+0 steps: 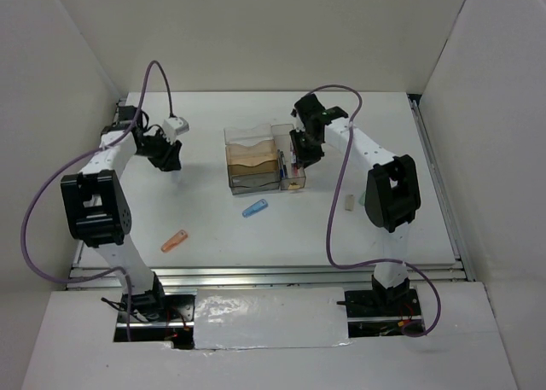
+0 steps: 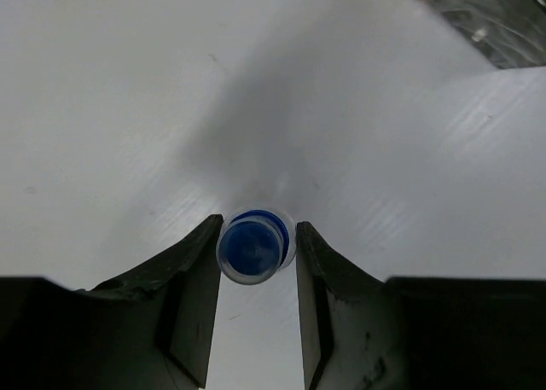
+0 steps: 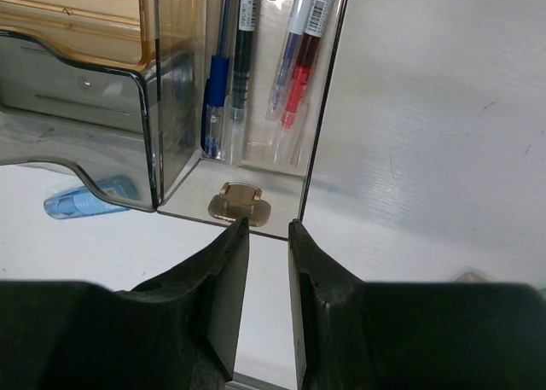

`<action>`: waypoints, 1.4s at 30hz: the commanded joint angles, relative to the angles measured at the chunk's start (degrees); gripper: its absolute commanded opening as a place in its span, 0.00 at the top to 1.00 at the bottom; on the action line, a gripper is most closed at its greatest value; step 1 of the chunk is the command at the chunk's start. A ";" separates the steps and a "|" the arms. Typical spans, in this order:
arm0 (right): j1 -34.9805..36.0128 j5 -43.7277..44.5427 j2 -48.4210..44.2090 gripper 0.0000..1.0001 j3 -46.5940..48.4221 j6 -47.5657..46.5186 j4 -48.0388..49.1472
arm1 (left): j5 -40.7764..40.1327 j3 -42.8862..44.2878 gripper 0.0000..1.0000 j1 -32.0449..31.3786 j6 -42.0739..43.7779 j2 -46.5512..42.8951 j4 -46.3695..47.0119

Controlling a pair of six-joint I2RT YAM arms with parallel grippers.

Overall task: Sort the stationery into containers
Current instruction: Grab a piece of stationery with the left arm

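My left gripper is at the left of the table, its fingers closed on the small white blue-capped bottle, which I see from above at the fingertips. My right gripper hovers slightly open and empty over the near end of the organizer's narrow clear bin. That bin holds a blue pen, a black pen, a red pen and a beige piece. The organizer has brown-tinted wavy tiers. A blue piece and an orange piece lie loose on the table.
A small beige piece and a pale green one lie by the right arm's elbow. The blue piece also shows beside the organizer in the right wrist view. White walls enclose the table on three sides.
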 commanded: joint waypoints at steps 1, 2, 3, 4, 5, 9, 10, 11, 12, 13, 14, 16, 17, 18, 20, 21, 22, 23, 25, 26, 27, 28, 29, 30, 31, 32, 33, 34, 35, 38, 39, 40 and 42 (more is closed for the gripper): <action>-0.32 -1.00 -3.49 0.68 -0.99 -0.60 0.36 | -12.99 10.08 1.00 -1.14 -4.02 3.40 -10.79; -0.32 -1.09 -3.66 0.68 -1.17 -0.60 0.44 | -15.36 12.01 1.00 -1.93 -4.89 4.55 -12.21; -0.41 -1.26 -3.66 0.68 -1.43 -0.69 0.62 | -19.82 15.25 1.00 -2.63 -5.16 7.17 -13.88; -0.41 -1.44 -3.75 0.68 -1.61 -0.77 0.62 | -21.69 16.24 1.00 -2.98 -6.12 8.32 -15.81; -0.50 -1.53 -3.75 0.68 -1.70 -0.77 0.62 | -22.93 17.73 1.00 -3.86 -6.57 10.86 -16.70; -0.50 -1.79 -3.75 0.68 -2.14 -0.60 0.88 | -27.42 17.40 0.88 -5.53 -8.33 14.57 -16.19; -0.50 -1.88 -3.93 0.68 -2.31 -0.51 1.06 | -27.60 17.04 0.86 -6.06 -8.85 15.01 -15.14; -0.50 -1.79 -4.01 0.68 -2.40 -0.60 1.06 | -27.34 16.69 0.85 -6.76 -9.20 15.97 -13.91; -0.50 -1.70 -4.10 0.68 -2.49 -0.60 0.97 | -27.34 16.95 0.83 -7.12 -9.47 16.77 -13.64; -0.50 -1.62 -4.10 0.68 -2.49 -0.69 0.97 | -27.16 17.30 0.83 -7.81 -10.17 18.17 -13.20; -0.50 -1.53 -4.10 0.68 -2.49 -0.60 0.88 | -27.25 18.44 0.82 -8.17 -10.44 18.96 -12.76; -0.67 -1.44 -4.19 0.68 -2.49 -0.60 0.80 | -27.42 19.84 0.79 -9.13 -11.14 20.72 -12.14; -0.76 -1.44 -4.37 0.68 -2.58 -0.60 0.80 | -27.60 20.03 0.78 -9.31 -11.49 20.99 -11.27; -0.76 -1.44 -4.54 0.68 -2.84 -0.60 0.80 | -27.43 20.38 0.72 -9.66 -11.75 21.34 -11.09; -0.94 -1.18 -4.89 0.68 -3.10 -0.60 0.97 | -27.34 20.47 0.60 -9.76 -12.28 21.34 -10.21; -1.02 -1.17 -5.16 0.68 -3.37 -0.60 0.88 | -27.43 20.21 0.58 -9.76 -12.55 21.17 -9.94; -1.11 -1.17 -5.24 0.68 -3.45 -0.60 0.97 | -27.43 19.60 0.54 -9.84 -12.64 20.56 -9.94; -1.11 -1.09 -5.51 0.68 -3.63 -0.60 1.06 | -27.60 19.15 0.52 -9.84 -12.64 20.03 -9.68; -1.11 -1.09 -5.86 0.68 -3.81 -0.60 1.06 | -28.13 16.88 0.51 -9.67 -12.64 18.36 -9.24; -1.11 -1.17 -6.04 0.68 -3.89 -0.60 1.06 | -28.13 15.99 0.46 -9.49 -12.64 17.75 -8.80; -1.20 -1.17 -6.12 0.68 -3.72 -0.60 1.06 | -28.13 14.07 0.42 -9.14 -12.64 16.52 -8.63; -1.03 -1.26 -6.30 0.68 -3.81 -0.42 1.06 | -28.04 13.10 0.41 -8.97 -12.55 15.90 -8.36; -1.02 -1.18 -6.39 0.68 -3.72 -0.42 1.06 | -27.87 12.13 0.40 -8.79 -12.29 15.46 -8.10; -1.02 -1.09 -6.39 0.68 -3.72 -0.42 0.97 | -27.43 10.29 0.40 -8.18 -12.28 14.59 -7.57; -1.02 -1.09 -6.65 0.68 -3.81 -0.42 1.06 | -27.34 9.49 0.40 -7.91 -12.37 14.23 -7.13; -1.11 -1.09 -6.74 0.68 -3.89 -0.42 1.06 | -26.90 8.79 0.39 -7.21 -12.55 13.53 -6.69; -0.94 -1.00 -7.18 0.68 -4.16 -0.42 1.06 | -26.20 7.47 0.39 -6.95 -12.46 13.17 -5.99; -1.02 -0.91 -7.35 0.68 -4.42 -0.60 1.15 | -25.24 6.76 0.39 -6.25 -12.46 12.04 -5.73; -1.02 -0.82 -7.62 0.68 -4.60 -0.51 1.15 | -24.79 5.36 0.39 -6.07 -12.46 11.59 -5.29; -1.29 -0.74 -8.50 0.68 -5.39 -0.60 1.41 | -23.82 2.73 0.45 -5.45 -12.02 8.88 -3.79; -1.38 -0.91 -8.67 0.68 -5.56 -0.51 1.50 | -23.65 2.28 0.52 -5.45 -11.93 8.25 -3.44; -1.46 -1.00 -8.93 0.68 -5.83 -0.60 1.76 | -23.30 2.10 0.55 -5.27 -11.58 7.81 -3.44; -1.46 -1.35 -8.94 0.68 -5.83 -0.42 1.85 | -22.42 1.84 0.68 -5.10 -11.23 6.15 -3.09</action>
